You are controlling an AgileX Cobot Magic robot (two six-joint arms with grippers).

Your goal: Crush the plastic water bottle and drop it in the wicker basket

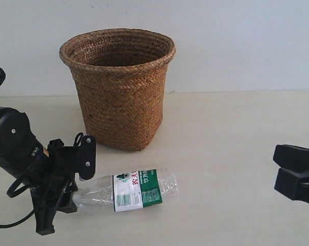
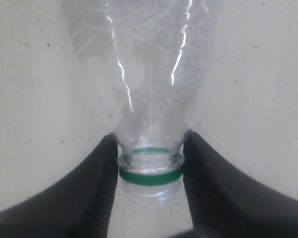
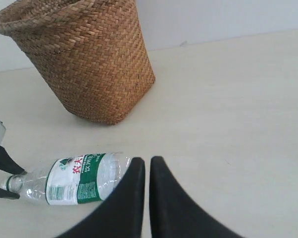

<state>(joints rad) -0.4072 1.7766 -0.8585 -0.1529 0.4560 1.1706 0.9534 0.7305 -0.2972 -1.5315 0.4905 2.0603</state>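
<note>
The plastic water bottle lies on its side on the table in front of the wicker basket, with its neck toward my left gripper. In the left wrist view the gripper has both black fingers pressed against the bottle at its neck, just above a green ring. The threaded mouth shows no cap. My right gripper hovers at the right, well apart from the bottle. In its wrist view that gripper is shut and empty, the bottle lies beside it, and the basket stands beyond.
The basket stands upright near the back wall, its opening facing up. The pale table stretches between the bottle and my right gripper. My left arm's black links and cables crowd the front left corner.
</note>
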